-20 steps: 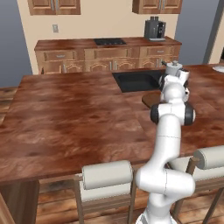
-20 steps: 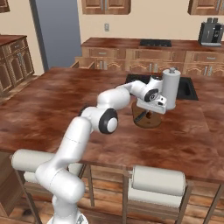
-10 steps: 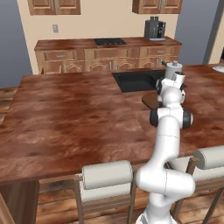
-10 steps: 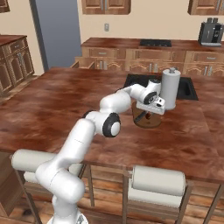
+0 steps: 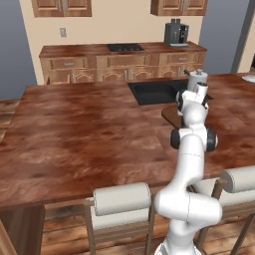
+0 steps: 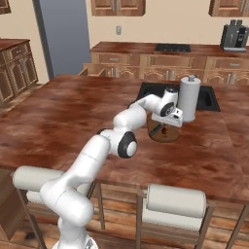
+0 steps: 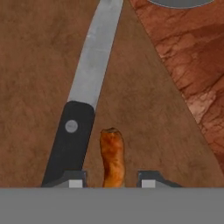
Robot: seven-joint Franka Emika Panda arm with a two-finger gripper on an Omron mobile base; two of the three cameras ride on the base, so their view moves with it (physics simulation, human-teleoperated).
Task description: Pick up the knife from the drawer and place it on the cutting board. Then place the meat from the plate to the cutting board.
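Resting on the cutting board [image 7: 39,65], the meat [image 7: 112,157] lies just beside the knife [image 7: 81,111], between my two fingertips [image 7: 75,179]. My jaws stand apart, one tip on each side of it, clamping nothing. Both things look delivered; I judge only the pull-away above the tabletop [image 7: 188,52] remains.

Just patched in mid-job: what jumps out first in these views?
In the hand view, the knife lies flat on the dark cutting board, with the small reddish meat right beside its black handle, between the gripper's parted fingertips. From the base views, the white arm reaches across the big reddish island counter to the board by the sink, next to a tall grey canister.
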